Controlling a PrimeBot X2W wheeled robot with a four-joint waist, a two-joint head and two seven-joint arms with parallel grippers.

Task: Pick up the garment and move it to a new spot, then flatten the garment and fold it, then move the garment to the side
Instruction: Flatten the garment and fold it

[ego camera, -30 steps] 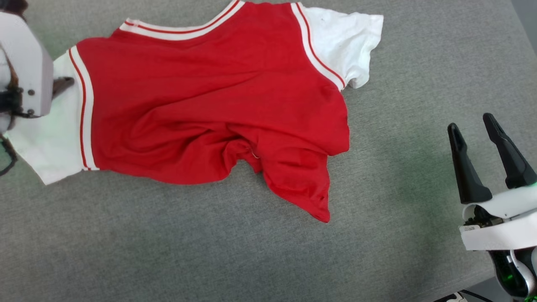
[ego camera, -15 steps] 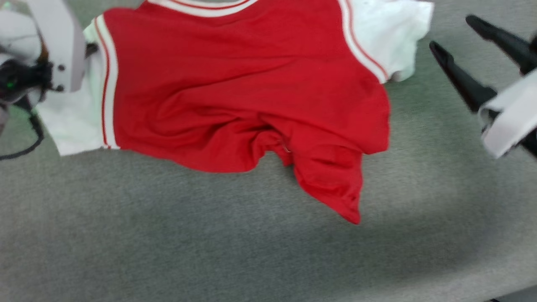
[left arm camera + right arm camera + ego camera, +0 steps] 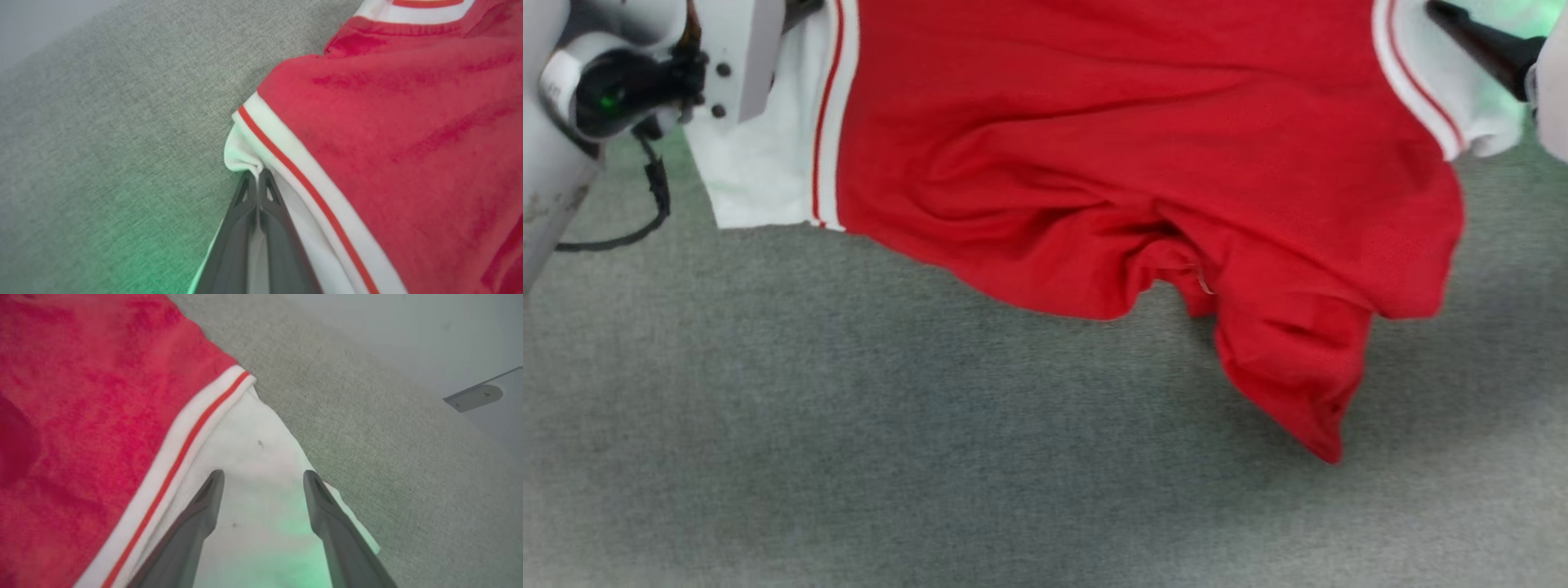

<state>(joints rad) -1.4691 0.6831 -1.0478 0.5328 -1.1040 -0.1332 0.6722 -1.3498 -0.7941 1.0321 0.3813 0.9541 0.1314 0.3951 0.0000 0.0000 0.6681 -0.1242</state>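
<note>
- Your left tool (image 3: pixel 257 176) is pinching the folded edge of the left sleeve (image 3: pixel 241 157), with its two fingers pressed together on the white cloth, low in the middle of the left wrist view.
- Your right tool (image 3: pixel 263 479) is hanging with its fingers spread apart over the right sleeve (image 3: pixel 261 457). I cannot tell from the right wrist view whether the tips are touching the cloth yet.
- The garment (image 3: pixel 1143 155) is lying across the top of the head view on the grey surface (image 3: pixel 849 457), plain red side up. Its sleeves are sitting at the upper left and upper right, and the hem (image 3: pixel 1298 384) is bunching into a crumpled point at the lower right.
- You are likely setting up the second grasp for flattening. Be bringing the right tool down until the sleeve is sitting between both fingers, then closing near the striped trim (image 3: pixel 184 445) rather than out at the loose cuff.
- Be matching the left tool's hold, so both are pulling evenly and the shoulders are stretching flat.
- Be watching the bunched hem while tensioning, as it is probably needing a drag to open out.
</note>
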